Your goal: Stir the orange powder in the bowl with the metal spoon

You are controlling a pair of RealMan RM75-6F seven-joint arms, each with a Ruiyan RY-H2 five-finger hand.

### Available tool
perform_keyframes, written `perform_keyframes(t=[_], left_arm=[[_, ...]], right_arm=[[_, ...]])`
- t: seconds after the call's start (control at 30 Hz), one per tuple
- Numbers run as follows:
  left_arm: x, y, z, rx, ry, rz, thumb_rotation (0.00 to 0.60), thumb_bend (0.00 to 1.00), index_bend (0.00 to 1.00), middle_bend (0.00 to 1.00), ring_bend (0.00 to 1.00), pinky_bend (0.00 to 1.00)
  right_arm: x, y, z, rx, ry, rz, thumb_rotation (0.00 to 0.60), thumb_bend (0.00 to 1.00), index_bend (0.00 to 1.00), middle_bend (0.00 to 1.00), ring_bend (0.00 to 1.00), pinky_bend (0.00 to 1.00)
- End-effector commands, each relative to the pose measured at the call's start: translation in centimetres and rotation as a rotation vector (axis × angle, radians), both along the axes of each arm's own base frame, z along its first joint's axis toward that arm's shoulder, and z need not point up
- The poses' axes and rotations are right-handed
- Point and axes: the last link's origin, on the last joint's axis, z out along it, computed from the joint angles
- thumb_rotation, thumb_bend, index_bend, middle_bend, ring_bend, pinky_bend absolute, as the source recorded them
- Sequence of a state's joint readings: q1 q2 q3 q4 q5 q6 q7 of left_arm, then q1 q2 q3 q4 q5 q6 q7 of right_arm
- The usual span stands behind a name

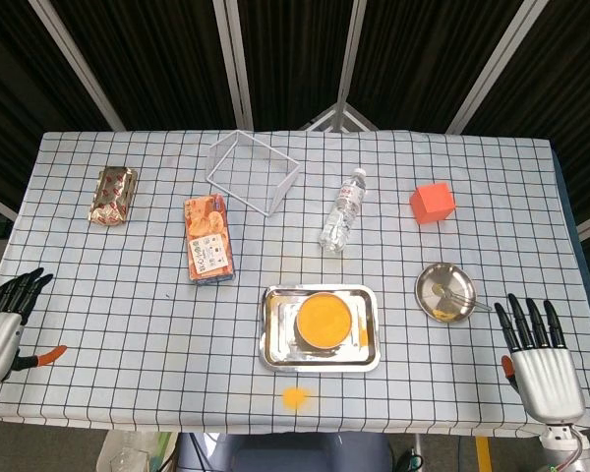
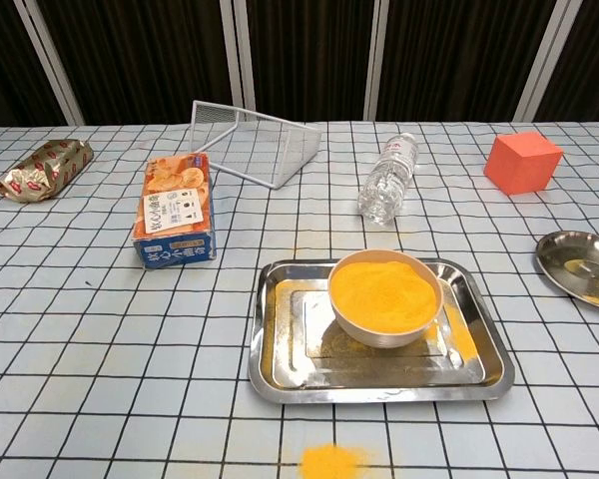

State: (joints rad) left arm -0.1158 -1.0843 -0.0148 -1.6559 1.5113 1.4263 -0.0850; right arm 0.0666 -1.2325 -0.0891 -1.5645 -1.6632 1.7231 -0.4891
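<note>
A white bowl heaped with orange powder stands in a steel tray at the front middle of the table; the chest view shows the bowl and tray close up. The metal spoon lies in a small round steel dish to the right of the tray, its handle pointing right. In the chest view the dish is cut by the right edge. My right hand hovers at the front right corner, fingers straight and apart, holding nothing. My left hand is empty at the front left edge.
A small heap of spilled orange powder lies in front of the tray. Further back are a snack box, a tipped wire basket, a lying water bottle, an orange cube and a foil packet.
</note>
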Motion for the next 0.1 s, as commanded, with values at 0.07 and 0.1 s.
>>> perform_keyframes(t=[0.07,0.1], left_arm=[[0.0,0.01,0.08,0.014,0.019,-0.022,0.6,0.0,0.0,0.0,0.0,0.0],[0.0,-0.01,0.04,0.014,0.023,-0.026,0.6,0.0,0.0,0.0,0.0,0.0]], right_arm=[[-0.02,1.13,0.48,0.02,-0.051,0.047,0.6,0.32,0.0,0.0,0.0,0.02],[-0.07,1.18,0.35,0.027,-0.063,0.044,0.6,0.32,0.0,0.0,0.0,0.02]])
